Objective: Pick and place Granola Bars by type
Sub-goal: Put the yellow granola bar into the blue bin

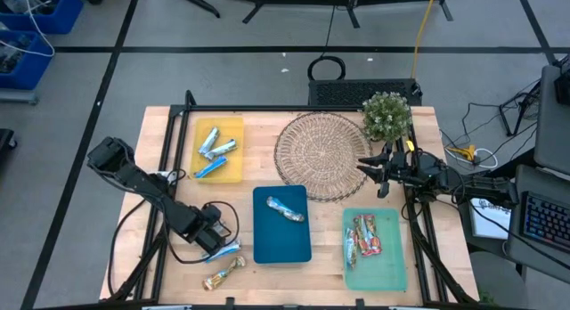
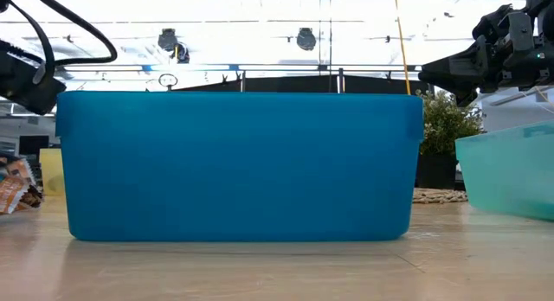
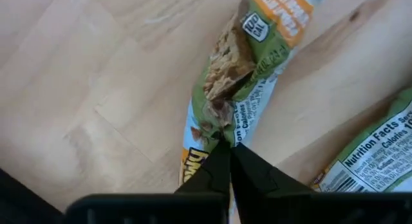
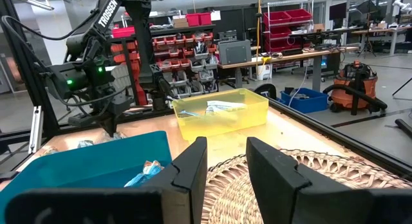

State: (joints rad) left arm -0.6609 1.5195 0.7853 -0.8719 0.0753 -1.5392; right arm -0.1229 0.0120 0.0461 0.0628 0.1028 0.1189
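Note:
My left gripper [image 1: 216, 241] [image 3: 226, 161] stands near the table's near left corner, shut on a granola bar [image 1: 228, 249] [image 3: 257, 50] whose wrapper shows green, orange and white print. A tan-and-gold bar [image 1: 223, 274] [image 3: 376, 153] lies flat on the wood just beside it. The yellow tray [image 1: 233, 123] holds blue-and-silver bars [image 1: 215, 147]. One bar [image 1: 286, 209] is in the blue tray [image 1: 267, 248]. Red and orange bars [image 1: 365, 237] fill the teal tray [image 1: 392, 270]. My right gripper [image 1: 368, 167] [image 4: 225, 166] hangs open over the right rim of the woven mat [image 1: 316, 150]. My left gripper pinches the bar's body between its two fingertips, the fingers lying along the bar's length. The bar stretches away from the fingers over the wood. Whether it rests on the table or is lifted clear, I cannot tell.
A small potted plant [image 1: 387, 115] stands at the far right corner, beside the mat. The blue tray's tall wall [image 2: 242, 163] fills the low view. Bare wood lies between the trays and along the near edge. A black frame rail [image 1: 169, 150] runs along the table's left side.

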